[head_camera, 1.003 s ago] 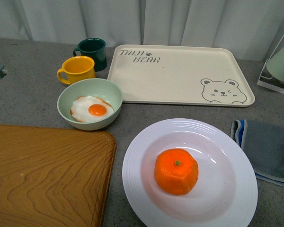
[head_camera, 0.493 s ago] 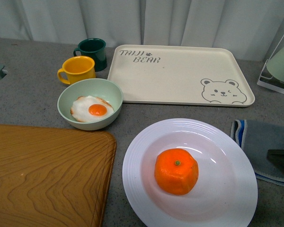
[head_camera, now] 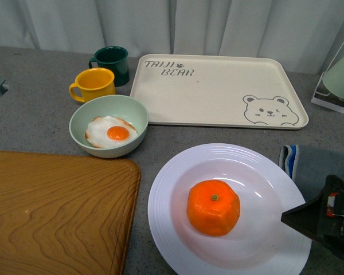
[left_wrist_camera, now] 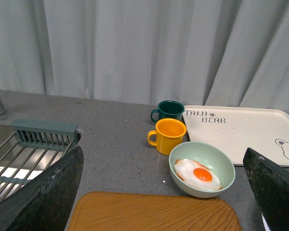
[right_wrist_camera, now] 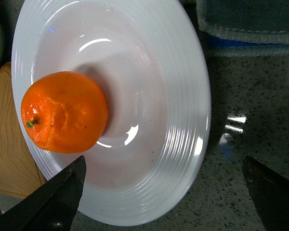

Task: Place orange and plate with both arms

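The left gripper [left_wrist_camera: 163, 156] is hovering high above the left part of the table [head_camera: 34, 97], outside the front view. Its fingers [left_wrist_camera: 43, 192] are standing wide apart and holding nothing. The board [head_camera: 51, 212] is lying near and left, with the bowl [head_camera: 80, 117] just beyond its far edge.

The plate [head_camera: 166, 195] is resting on the table right of the board, at the near edge. The orange [head_camera: 213, 207] is sitting in the well of the plate, stem dot facing up. It has no marked long axis, being nearly as wide as it is tall.

The right gripper [right_wrist_camera: 164, 163] is hanging over the near right rim of the plate. Its fingers [right_wrist_camera: 53, 197] are spread wide and empty, clear of both plate and fruit. The orange is lying to the left of this gripper, across the rim and inside the well. The right arm is much the nearer one to both items. The cloth [head_camera: 327, 172] is lying to the right of the plate.
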{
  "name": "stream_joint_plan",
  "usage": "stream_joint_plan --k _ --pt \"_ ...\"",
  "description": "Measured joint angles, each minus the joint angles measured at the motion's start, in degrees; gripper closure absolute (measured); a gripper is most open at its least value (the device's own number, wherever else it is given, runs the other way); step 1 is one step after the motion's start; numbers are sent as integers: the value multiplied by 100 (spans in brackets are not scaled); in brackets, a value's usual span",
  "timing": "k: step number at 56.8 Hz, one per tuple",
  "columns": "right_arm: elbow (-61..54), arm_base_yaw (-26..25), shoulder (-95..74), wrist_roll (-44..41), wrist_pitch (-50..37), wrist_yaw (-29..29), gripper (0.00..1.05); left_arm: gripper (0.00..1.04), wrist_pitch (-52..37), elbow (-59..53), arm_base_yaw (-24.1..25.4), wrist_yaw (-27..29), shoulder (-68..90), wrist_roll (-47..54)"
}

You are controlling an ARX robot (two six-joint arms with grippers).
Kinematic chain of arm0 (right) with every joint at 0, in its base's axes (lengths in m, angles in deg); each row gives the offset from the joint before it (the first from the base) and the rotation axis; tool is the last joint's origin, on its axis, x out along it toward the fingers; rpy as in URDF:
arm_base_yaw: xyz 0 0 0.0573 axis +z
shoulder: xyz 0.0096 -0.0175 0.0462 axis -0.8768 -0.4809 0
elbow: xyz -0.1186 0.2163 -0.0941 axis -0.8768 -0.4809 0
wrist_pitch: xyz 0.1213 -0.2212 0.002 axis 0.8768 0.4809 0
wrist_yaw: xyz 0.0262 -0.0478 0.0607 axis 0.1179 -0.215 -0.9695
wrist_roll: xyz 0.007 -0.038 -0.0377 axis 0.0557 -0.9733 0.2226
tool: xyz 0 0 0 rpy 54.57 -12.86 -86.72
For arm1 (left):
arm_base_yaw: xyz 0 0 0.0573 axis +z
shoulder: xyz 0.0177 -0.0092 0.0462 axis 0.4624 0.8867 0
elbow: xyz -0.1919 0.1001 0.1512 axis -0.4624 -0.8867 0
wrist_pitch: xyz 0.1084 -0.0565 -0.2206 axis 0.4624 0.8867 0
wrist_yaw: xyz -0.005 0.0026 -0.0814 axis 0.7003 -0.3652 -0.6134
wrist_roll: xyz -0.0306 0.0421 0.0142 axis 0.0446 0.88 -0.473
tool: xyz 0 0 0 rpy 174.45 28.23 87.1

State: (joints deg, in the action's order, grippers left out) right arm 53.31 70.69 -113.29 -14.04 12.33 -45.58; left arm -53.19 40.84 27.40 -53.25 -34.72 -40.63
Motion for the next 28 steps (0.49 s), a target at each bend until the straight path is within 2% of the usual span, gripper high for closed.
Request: stream_joint_plan --k 18,20,28 --pt "332 157 -1200 807 -892 -354 9 7 0 0 0 2 0 0" --pt "367 160 -1331 909 -960 -363 12 7 0 0 0 0 0 0" --pt "511 162 -1738 1272 -1045 -457 33 7 0 0 0 0 0 0"
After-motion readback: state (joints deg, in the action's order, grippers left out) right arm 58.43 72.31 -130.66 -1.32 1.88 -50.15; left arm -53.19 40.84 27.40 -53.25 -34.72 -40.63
